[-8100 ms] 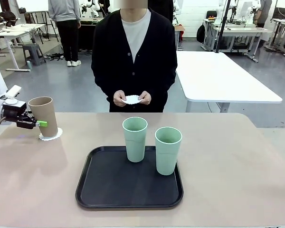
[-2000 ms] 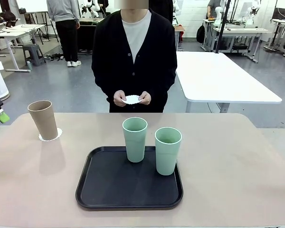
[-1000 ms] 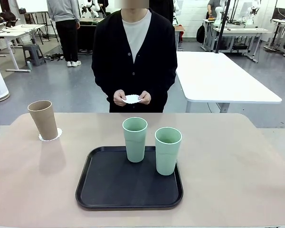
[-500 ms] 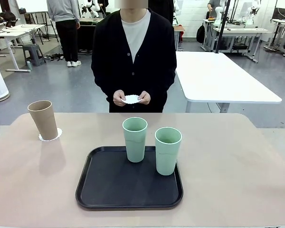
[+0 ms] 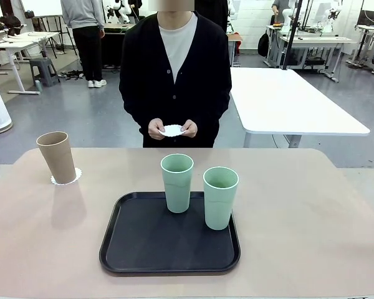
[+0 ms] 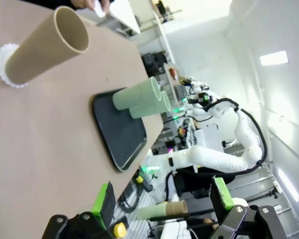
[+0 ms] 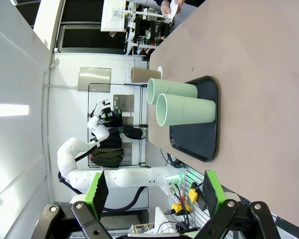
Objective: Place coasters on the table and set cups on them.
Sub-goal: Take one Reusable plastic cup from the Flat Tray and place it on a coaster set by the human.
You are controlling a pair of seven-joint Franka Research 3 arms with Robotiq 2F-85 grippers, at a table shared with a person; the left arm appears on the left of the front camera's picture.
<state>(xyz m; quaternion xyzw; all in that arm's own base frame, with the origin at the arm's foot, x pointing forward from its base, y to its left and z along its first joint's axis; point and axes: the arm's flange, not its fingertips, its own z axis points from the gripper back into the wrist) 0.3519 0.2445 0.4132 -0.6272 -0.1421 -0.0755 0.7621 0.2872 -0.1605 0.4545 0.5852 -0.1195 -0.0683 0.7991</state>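
Left hand (image 6: 163, 183) and right hand (image 7: 155, 186) are both spread wide and hold nothing. Far ahead of the right hand, mid frame, two green cups (image 7: 189, 110) stand tall on the black tray (image 7: 199, 142). The tan cup (image 5: 57, 157) sits on its coaster (image 5: 75, 176), left side. The person holds a spare coaster (image 5: 172, 130), top middle

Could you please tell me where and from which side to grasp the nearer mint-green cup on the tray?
Likely grip the nearer mint-green cup mid-wall, from the right: it stands upright, and the other mint-green cup crowds its left.
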